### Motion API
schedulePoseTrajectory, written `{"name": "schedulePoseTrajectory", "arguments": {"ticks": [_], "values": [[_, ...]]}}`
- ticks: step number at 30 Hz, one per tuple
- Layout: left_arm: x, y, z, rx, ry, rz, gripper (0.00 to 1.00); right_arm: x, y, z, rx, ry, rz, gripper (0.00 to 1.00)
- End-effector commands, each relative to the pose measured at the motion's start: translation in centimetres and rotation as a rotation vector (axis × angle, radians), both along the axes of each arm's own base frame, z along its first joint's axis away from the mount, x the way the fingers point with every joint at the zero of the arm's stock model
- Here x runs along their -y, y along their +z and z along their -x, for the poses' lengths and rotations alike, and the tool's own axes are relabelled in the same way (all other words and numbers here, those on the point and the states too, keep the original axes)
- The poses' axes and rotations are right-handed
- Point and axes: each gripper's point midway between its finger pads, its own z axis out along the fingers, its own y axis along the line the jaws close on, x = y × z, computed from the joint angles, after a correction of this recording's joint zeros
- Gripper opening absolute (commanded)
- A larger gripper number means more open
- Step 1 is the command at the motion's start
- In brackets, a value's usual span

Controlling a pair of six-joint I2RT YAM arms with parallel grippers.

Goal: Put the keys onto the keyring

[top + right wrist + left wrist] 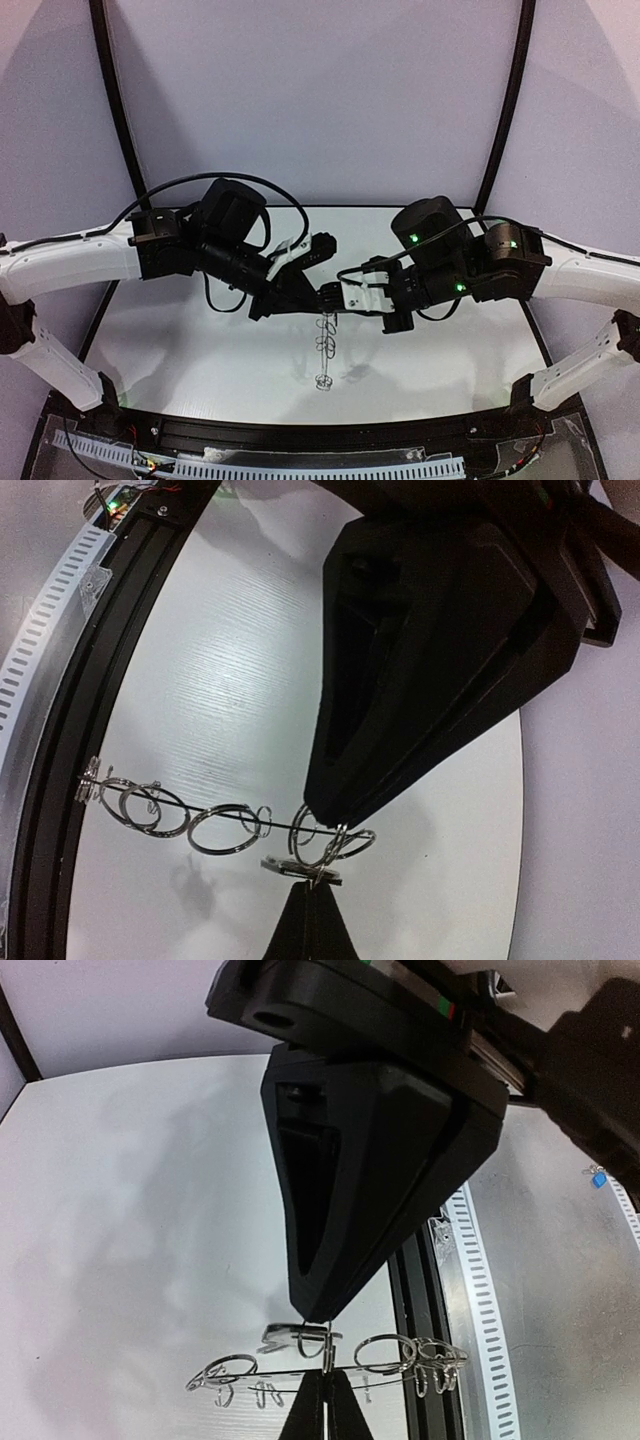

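Above the middle of the white table my left gripper (pixel 322 297) and right gripper (pixel 342 298) meet tip to tip, both shut. From them the keyring (pixel 325 345) hangs down as a chain of wire loops. The left wrist view has my left gripper (pixel 325 1385) pinching the keyring (pixel 385 1353), seen edge-on as a thin line. The right gripper (pixel 318 1315) comes down from above onto a small loop beside the flat key (pixel 285 1337). In the right wrist view my right gripper (pixel 315 892) is shut at the key (pixel 285 864), and the keyring (pixel 220 828) runs off to the left.
A black rail (pixel 320 430) and a perforated white cable duct (pixel 300 468) run along the table's near edge. Black curved posts (pixel 112 90) rise at the back left and right. White walls close in the sides.
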Motion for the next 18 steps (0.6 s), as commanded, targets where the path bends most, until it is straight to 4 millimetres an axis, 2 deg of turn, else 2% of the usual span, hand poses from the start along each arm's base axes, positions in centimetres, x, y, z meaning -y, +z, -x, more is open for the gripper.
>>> {"name": "schedulePoseTrajectory", "arguments": {"ticks": [1,8,15,18], "values": [[-0.2,-0.9,-1.4,-0.004,0.064,-0.066,0.01,-0.9,2.7,1.7,0.017,0.065,-0.113,0.0],[-0.1,-1.5,-1.5,-0.022,0.072,-0.09,0.01,-1.0,3.0,2.6,-0.01,0.104,-0.128,0.0],[0.1,-1.3,-1.0,-0.007,0.02,-0.069,0.01,-1.6,2.1,2.0,-0.012,0.077,-0.095,0.0],[0.2,-1.0,-0.3,0.018,-0.047,-0.054,0.01,-1.9,1.5,0.9,0.021,0.034,-0.085,0.0]]}}
